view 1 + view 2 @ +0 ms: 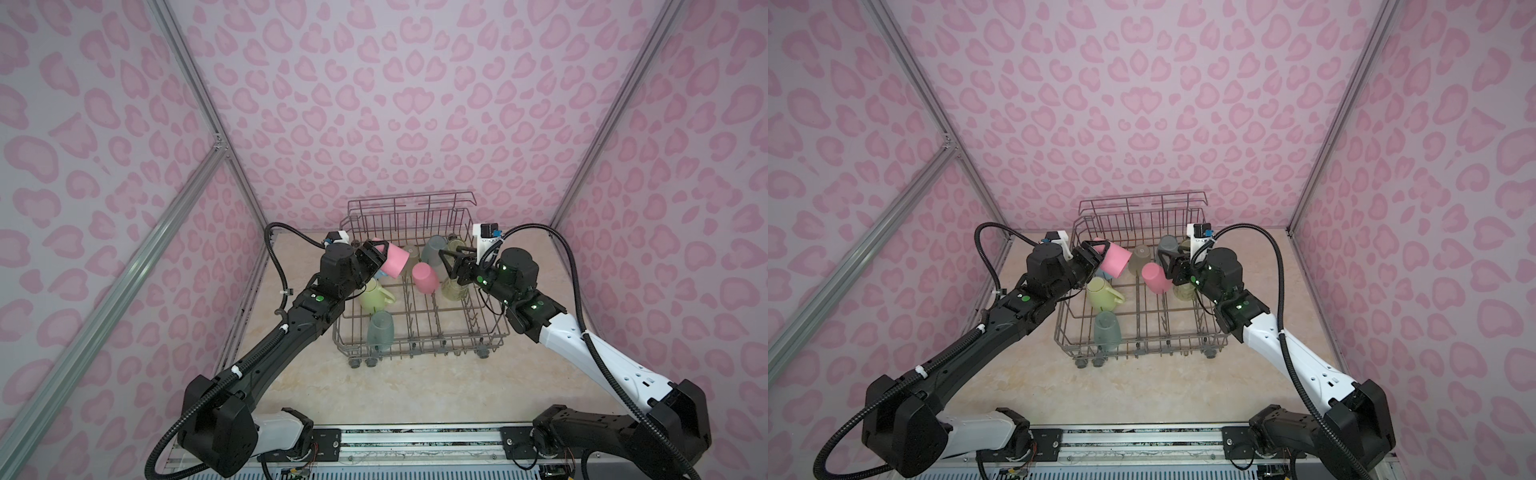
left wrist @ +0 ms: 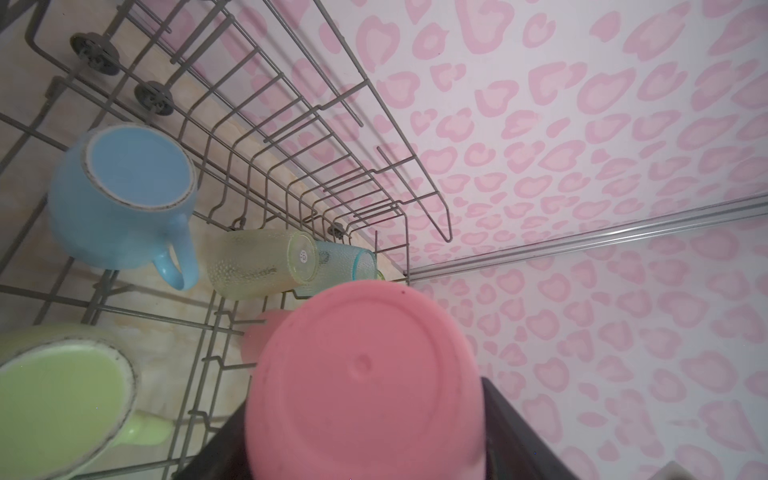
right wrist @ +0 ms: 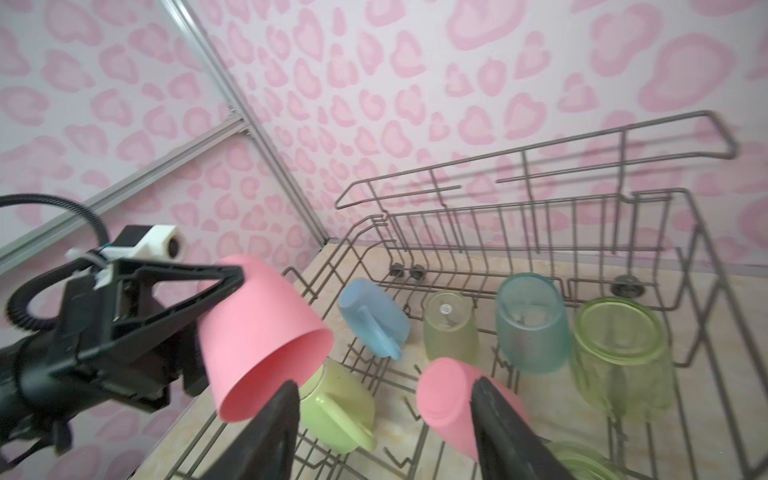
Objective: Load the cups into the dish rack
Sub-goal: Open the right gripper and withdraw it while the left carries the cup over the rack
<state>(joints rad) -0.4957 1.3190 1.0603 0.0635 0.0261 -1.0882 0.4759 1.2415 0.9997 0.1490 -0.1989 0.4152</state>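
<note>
The dish rack [image 1: 419, 345] stands at the back of the table. My left gripper [image 1: 376, 258] is shut on a pink cup [image 1: 395, 259], held tilted in the air over the rack's left rear part; its base [image 2: 365, 382] fills the space between the jaws. My right gripper [image 1: 449, 262] hangs open just above a second pink cup [image 1: 426, 277], which lies on the tines [image 3: 449, 395]. Also in the rack are a light-blue mug [image 2: 120, 195], a pale-yellow mug [image 1: 374, 295], a teal cup [image 1: 380, 330], lime-green cups [image 3: 619, 353] and another teal cup [image 3: 532, 324].
The rack's taller back rail [image 1: 411, 203] rises close to the pink patterned rear wall. Patterned side walls with metal framing [image 1: 208, 137] close in both sides. Both arms reach over the rack's side rims. The arm bases sit on a rail [image 1: 415, 440] at the front.
</note>
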